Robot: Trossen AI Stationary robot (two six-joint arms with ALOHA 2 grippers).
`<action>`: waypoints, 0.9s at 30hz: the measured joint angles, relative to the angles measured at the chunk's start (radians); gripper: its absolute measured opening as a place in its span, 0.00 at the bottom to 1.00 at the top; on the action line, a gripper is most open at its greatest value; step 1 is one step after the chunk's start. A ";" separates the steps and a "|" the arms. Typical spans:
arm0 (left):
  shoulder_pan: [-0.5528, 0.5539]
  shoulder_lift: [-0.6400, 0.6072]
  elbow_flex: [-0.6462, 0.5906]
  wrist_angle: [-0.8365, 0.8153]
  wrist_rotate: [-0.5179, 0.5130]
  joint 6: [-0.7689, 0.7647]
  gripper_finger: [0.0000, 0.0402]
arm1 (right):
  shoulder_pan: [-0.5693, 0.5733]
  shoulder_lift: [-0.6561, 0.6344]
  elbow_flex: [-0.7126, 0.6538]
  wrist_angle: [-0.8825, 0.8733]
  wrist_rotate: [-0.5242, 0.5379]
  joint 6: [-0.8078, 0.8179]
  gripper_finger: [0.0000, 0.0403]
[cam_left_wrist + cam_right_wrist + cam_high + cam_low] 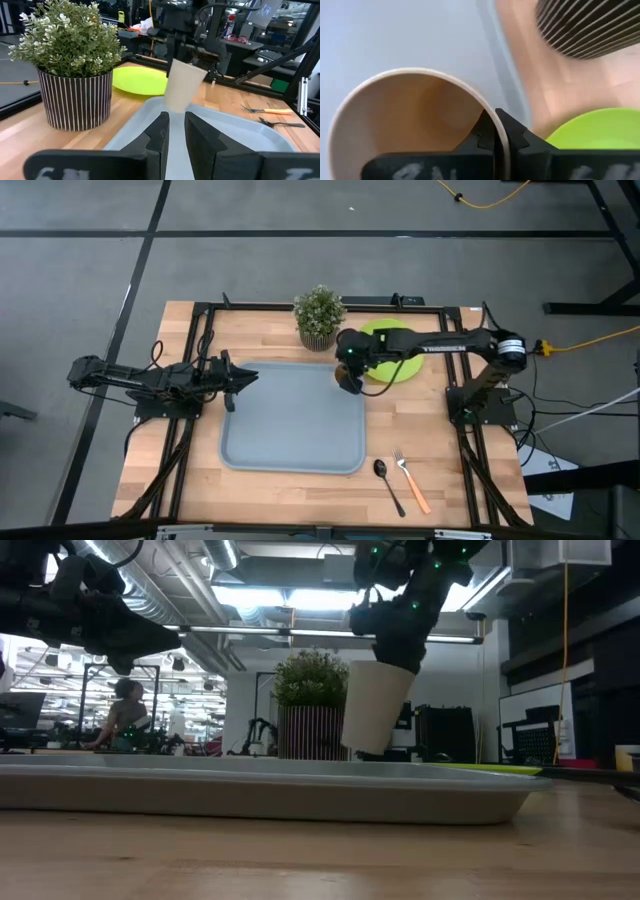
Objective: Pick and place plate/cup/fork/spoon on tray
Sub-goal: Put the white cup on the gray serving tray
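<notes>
The beige cup (378,705) hangs tilted in my right gripper (350,372) over the far right corner of the grey-blue tray (290,420); it also shows in the left wrist view (182,87). Whether its base touches the tray I cannot tell. The lime-green plate (397,352) lies flat on the table right of the tray, partly under my right arm. The dark spoon (388,483) and the orange-handled fork (412,482) lie on the table near the tray's near right corner. My left gripper (243,376) hovers at the tray's left edge, empty, its fingers almost together. My right gripper holds the cup by its rim (489,112), one finger inside the cup and one outside, the wall pinched between them. The fingers come from above, pointing down. The cup hangs below them with its mouth up, tilted, its base low over the tray.
A potted plant in a striped pot (319,317) stands just beyond the tray's far edge, close to the cup and the plate. A black frame (205,310) borders the table. Bare tray floor lies left of the cup.
</notes>
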 joint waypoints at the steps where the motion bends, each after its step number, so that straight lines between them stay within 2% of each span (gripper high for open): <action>1: 0.000 0.000 0.000 0.000 0.000 0.000 0.13 | -0.001 0.006 0.000 0.003 -0.013 -0.001 0.00; 6: 0.000 0.000 0.000 0.000 0.000 0.000 0.13 | -0.011 0.022 0.001 -0.022 -0.060 0.002 0.01; 14: 0.000 0.000 0.000 0.000 0.000 0.000 0.13 | -0.013 0.022 0.001 -0.038 -0.063 0.005 0.01; 21: 0.000 0.000 0.000 0.000 0.000 0.000 0.13 | -0.007 0.022 -0.038 -0.007 -0.062 0.025 0.12; 27: 0.000 0.000 0.000 0.000 0.000 0.000 0.13 | -0.006 0.023 -0.051 -0.008 -0.063 0.030 0.13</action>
